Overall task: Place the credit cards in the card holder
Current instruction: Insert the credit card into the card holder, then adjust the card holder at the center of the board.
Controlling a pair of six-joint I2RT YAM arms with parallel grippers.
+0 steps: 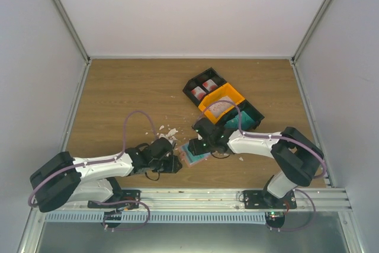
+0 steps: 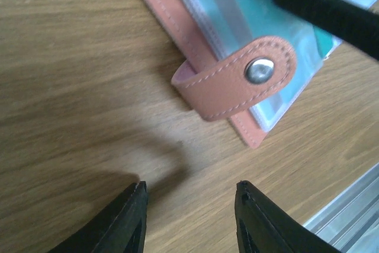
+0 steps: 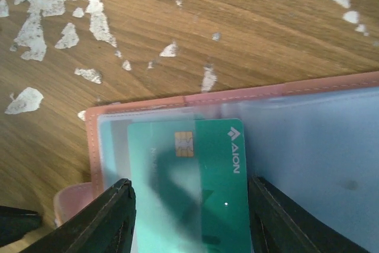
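The salmon-pink card holder point(image 1: 192, 153) lies open on the wood between the two arms, its clear sleeves facing up. A teal-green credit card point(image 3: 219, 170) lies on it, its left half under a clear sleeve. My right gripper point(image 3: 189, 185) is open, with one finger close beside each long edge of this card. The holder's snap strap point(image 2: 237, 81) curls over its edge. My left gripper point(image 2: 189, 191) is open and empty, low over bare wood just short of the strap. In the top view it point(image 1: 173, 163) sits left of the holder, and the right gripper point(image 1: 200, 144) is over it.
Black bins point(image 1: 204, 78) with an orange bin point(image 1: 222, 103) stand behind the holder. They hold white cards with red markings point(image 1: 203, 89) and teal cards point(image 1: 241, 121). White crumbs point(image 1: 167, 133) are scattered left of the holder. A metal rail point(image 1: 195, 197) runs along the near edge.
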